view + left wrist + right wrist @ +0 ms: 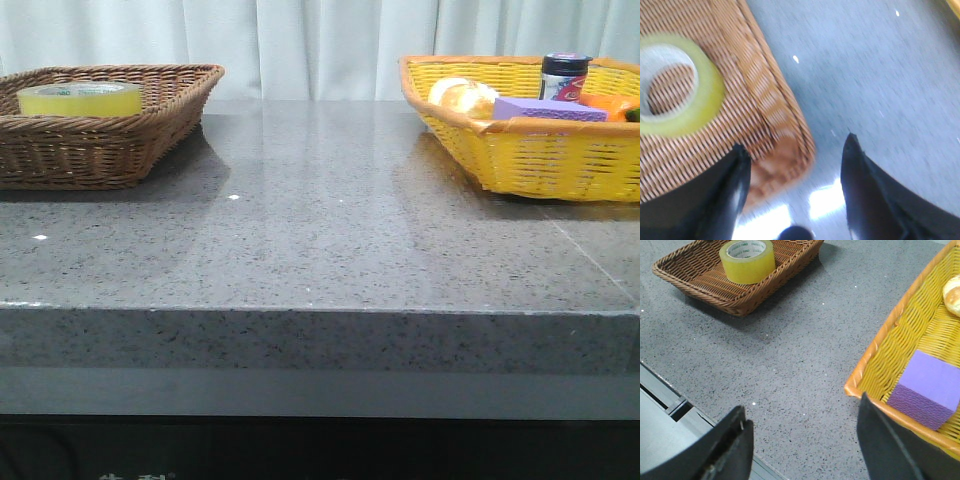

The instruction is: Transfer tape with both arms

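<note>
Left gripper open, empty, over brown basket rim. Tape flat in basket, upper left of frame. Centre jaws across roll before closing. Right gripper open, empty.

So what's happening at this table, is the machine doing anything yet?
Nothing is being held yet. The tape sits in the brown basket on the left, and a yellow basket on the right holds a purple sponge and other items. The left gripper hangs open over the brown basket's edge, beside the tape. The right gripper is open too, over the counter near the yellow basket.
</note>
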You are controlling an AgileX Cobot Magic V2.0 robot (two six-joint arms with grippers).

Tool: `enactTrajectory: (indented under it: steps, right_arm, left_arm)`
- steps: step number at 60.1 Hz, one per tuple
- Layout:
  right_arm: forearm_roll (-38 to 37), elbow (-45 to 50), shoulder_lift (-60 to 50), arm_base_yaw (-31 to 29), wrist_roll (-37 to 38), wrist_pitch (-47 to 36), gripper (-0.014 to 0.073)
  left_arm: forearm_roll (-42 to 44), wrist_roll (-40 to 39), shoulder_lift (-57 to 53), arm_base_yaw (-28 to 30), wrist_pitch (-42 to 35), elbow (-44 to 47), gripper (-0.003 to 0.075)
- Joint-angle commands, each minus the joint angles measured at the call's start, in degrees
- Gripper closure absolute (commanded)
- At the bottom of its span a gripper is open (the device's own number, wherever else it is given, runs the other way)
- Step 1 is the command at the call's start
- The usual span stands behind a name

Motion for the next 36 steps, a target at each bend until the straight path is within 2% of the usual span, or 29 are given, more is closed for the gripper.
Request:
enactTrajectory:
  steps: [1,13,36]
  right_arm:
    - [0.39,-1.46,-0.17,-0.33,-0.27,-3.82,0.0118]
    - [0.39,-1.46,-0.17,-0.33,-0.27,-3.82,0.0118]
    - [0.85,-1.47,-0.17,-0.33,-0.27,-3.65,0.0118]
  left_arm:
    - [-0.01,-1.16,-7.24,-2.03,-5.84,4.58,0.0321]
    - [-0.26,-1.22,-18.49,-4.60,-10.94,19.66,0.0321]
    - [-2.18,-1.28,-38.30,-4.60,-26.25,42.15,0.0321]
